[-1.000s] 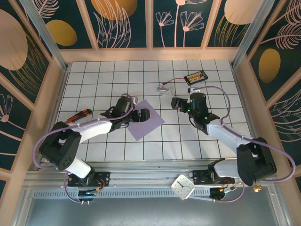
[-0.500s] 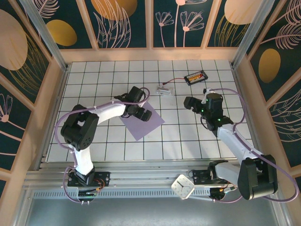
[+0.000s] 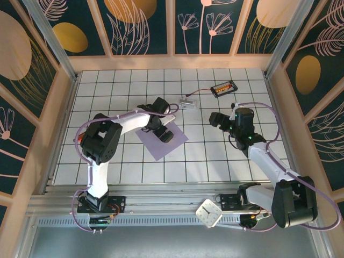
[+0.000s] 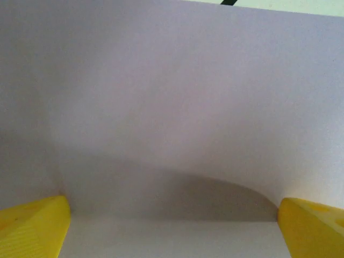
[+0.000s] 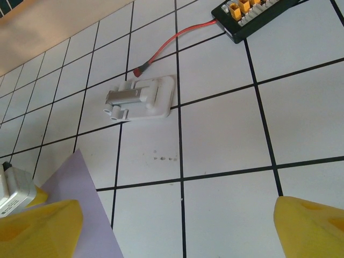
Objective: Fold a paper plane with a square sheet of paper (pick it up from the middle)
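The square sheet of paper (image 3: 161,144) is lavender and lies flat and unfolded on the white tiles, left of centre. My left gripper (image 3: 165,128) hovers low over its upper half, open; in the left wrist view the paper (image 4: 172,107) spreads between the two yellow fingertips (image 4: 32,226), and nothing is held by the gripper (image 4: 172,231). My right gripper (image 3: 215,119) stands open over bare tiles to the right of the sheet. In the right wrist view this gripper (image 5: 174,231) is empty, and a corner of the sheet (image 5: 80,215) lies by its left fingertip.
A small clear plastic piece (image 3: 187,102) (image 5: 142,97) with a red wire lies behind the sheet. The wire runs to a black connector board (image 3: 223,87) (image 5: 252,13). A white clock-like square (image 3: 208,213) sits on the front rail. Wooden walls ring the tiled table (image 3: 107,80).
The left arm has lowered its gripper over the sheet's upper half. The right gripper pulled back to the right, away from the sheet, then held still.
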